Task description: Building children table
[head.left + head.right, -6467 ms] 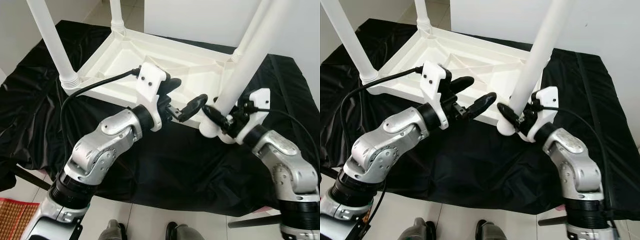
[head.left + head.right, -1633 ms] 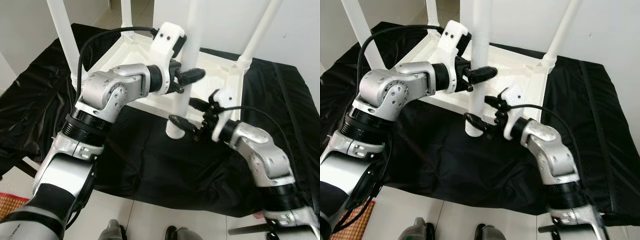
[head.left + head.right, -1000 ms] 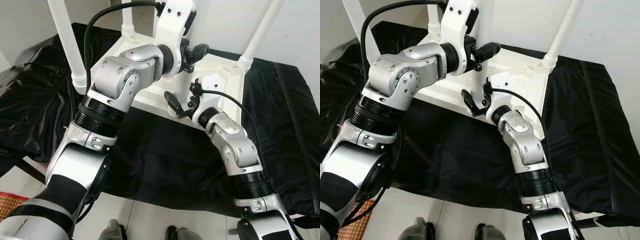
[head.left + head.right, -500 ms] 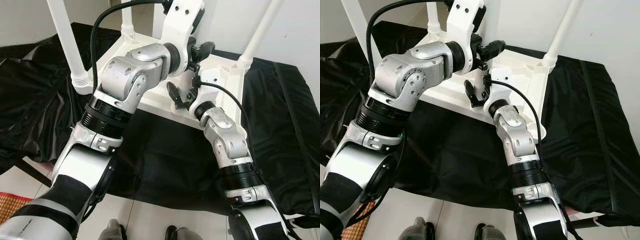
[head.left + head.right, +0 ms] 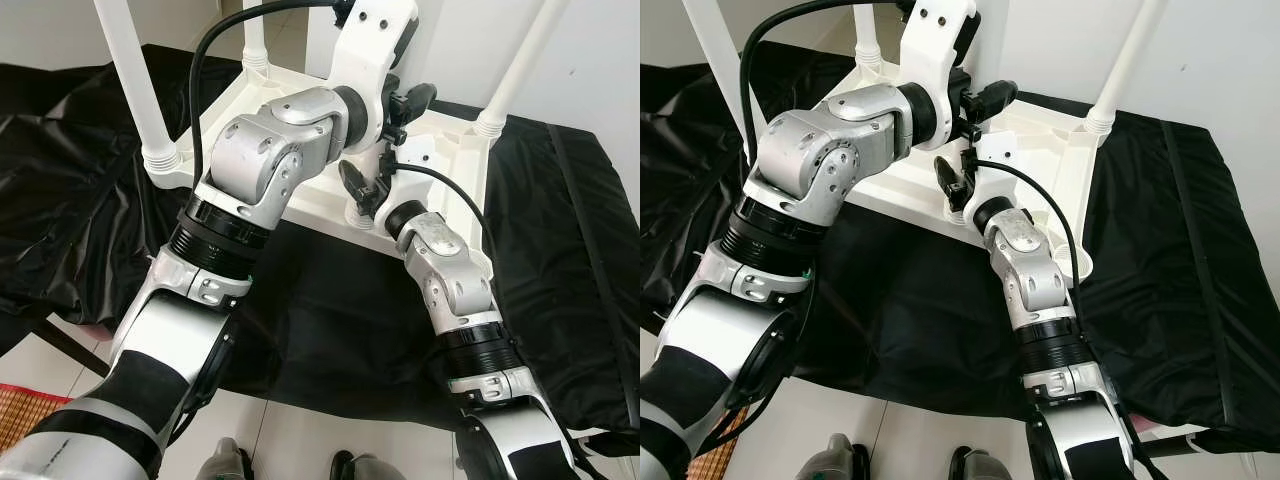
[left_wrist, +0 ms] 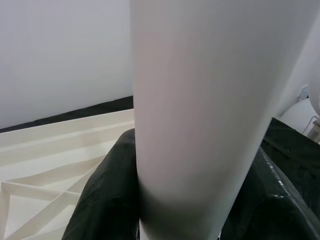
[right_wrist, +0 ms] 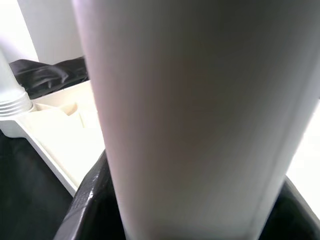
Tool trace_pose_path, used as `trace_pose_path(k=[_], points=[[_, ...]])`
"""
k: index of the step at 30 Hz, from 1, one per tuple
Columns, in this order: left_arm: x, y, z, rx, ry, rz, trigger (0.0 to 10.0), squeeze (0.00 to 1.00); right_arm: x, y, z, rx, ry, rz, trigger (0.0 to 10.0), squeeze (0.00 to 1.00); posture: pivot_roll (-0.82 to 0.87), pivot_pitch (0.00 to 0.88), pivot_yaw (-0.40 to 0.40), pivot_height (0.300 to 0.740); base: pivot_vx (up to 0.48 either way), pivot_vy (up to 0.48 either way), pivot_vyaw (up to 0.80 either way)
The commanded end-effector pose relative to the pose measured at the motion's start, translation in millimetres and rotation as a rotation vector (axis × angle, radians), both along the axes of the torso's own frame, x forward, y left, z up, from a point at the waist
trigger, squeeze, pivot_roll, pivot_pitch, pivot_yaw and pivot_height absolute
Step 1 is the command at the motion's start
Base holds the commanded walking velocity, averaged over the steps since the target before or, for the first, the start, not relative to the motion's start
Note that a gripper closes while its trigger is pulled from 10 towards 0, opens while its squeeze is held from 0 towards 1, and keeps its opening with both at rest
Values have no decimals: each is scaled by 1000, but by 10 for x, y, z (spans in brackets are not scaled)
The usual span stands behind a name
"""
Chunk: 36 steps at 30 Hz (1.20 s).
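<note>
Since the earlier frames both arms have carried the loose leg [image 6: 195,115] from a slant beside the tabletop's near right corner to an upright stance at the near edge, and the robot's head has tipped so the whole scene sits a little differently.

The left gripper [image 5: 400,105] is clamped high on this leg; in the left wrist view its black fingers [image 6: 102,200] press against both sides of the white tube. The right gripper [image 5: 362,190] holds the same leg lower down, close to the upturned tabletop [image 5: 300,190], its fingers [image 7: 90,200] wrapped around the tube in the right wrist view. The leg's foot shows just below the right gripper's fingers, and it has not yet entered its socket.

To do this step well, the robot probably needs to keep the leg square to the tabletop, let the lower grip steer the end into the socket, and use the upper grip to press or turn without tilting.

By count: one white tabletop lying underside up on a black cloth [image 5: 330,320]; three legs already standing in it, at the left [image 5: 135,90], back [image 5: 255,35] and right [image 5: 515,70] corners; one fourth leg held in the grippers.
</note>
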State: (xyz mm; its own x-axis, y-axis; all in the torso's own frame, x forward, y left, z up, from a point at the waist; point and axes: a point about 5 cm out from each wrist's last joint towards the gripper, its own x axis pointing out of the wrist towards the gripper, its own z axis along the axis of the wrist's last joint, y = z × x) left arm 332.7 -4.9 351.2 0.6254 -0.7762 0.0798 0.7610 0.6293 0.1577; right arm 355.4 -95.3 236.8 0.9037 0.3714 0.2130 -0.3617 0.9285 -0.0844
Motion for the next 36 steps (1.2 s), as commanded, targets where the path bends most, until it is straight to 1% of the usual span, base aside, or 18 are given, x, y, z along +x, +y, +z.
trace_pose_path(k=[1,2,3,10,14,15,17,18,19,22,23,24,29,31,33,34,35,36], points=[[-78,-65,84,13,-75,-29,10000,0,-8,-32,19,-15,-21,-7,1569,0,63,135,-63,740,0,0,0],[-78,-65,84,13,-75,-29,10000,0,-8,-32,19,-15,-21,-7,1569,0,63,135,-63,740,0,0,0],[-86,-66,81,-5,-70,-45,10000,1000,-8,-37,20,1,-13,-18,10000,0,63,135,-63,740,0,0,0],[-134,-72,106,-43,-52,-96,10000,1000,7,-46,19,30,0,-47,10000,0,63,142,-57,740,0,0,0],[-130,-62,122,-53,-53,-94,10000,1000,14,-53,17,43,4,-56,10000,0,65,143,-55,740,0,0,0],[-158,-55,146,-79,-52,-120,10000,1000,33,-104,29,77,11,-87,10000,0,65,143,-55,740,0,0,0],[-185,-52,166,-108,-46,-146,10000,1000,46,-141,37,98,14,-111,10000,0,65,143,-55,740,0,0,0],[-204,-48,183,-120,-50,-161,10000,200,56,-159,35,104,17,-126,10000,0,67,147,-52,740,0,0,0],[-227,-47,202,-141,-50,-181,10000,0,65,-178,34,111,20,-141,10000,0,67,147,-52,740,0,0,0],[-260,-23,224,-189,-33,-212,10000,0,85,-250,37,147,21,-191,10000,0,67,147,-52,740,0,0,0],[-260,-23,224,-189,-33,-212,10000,0,85,-250,37,147,21,-191,10000,0,67,147,-52,740,0,0,0],[-259,4,205,-203,-22,-219,10000,0,88,-298,49,162,15,-219,10000,0,67,147,-52,740,0,0,0],[-270,44,173,-226,0,-236,10000,0,81,-382,66,173,1,-269,10000,0,65,147,-50,740,0,0,0],[-255,115,90,-255,26,-225,10000,0,53,-502,53,154,-18,-335,10000,0,58,144,-51,740,0,0,0],[-234,171,-14,-272,61,-208,10000,0,19,-585,30,139,-28,-372,10000,0,52,141,-49,740,0,0,0],[-234,171,-14,-272,61,-208,10000,0,19,-585,30,139,-28,-372,10000,0,52,141,-49,740,0,0,0],[-208,208,-107,-272,77,-183,10000,0,-7,-636,5,126,-30,-392,10000,0,49,141,-48,740,0,0,0],[-208,208,-107,-272,77,-183,10000,0,-7,-636,5,126,-30,-392,10000,0,49,141,-48,740,0,0,0]])
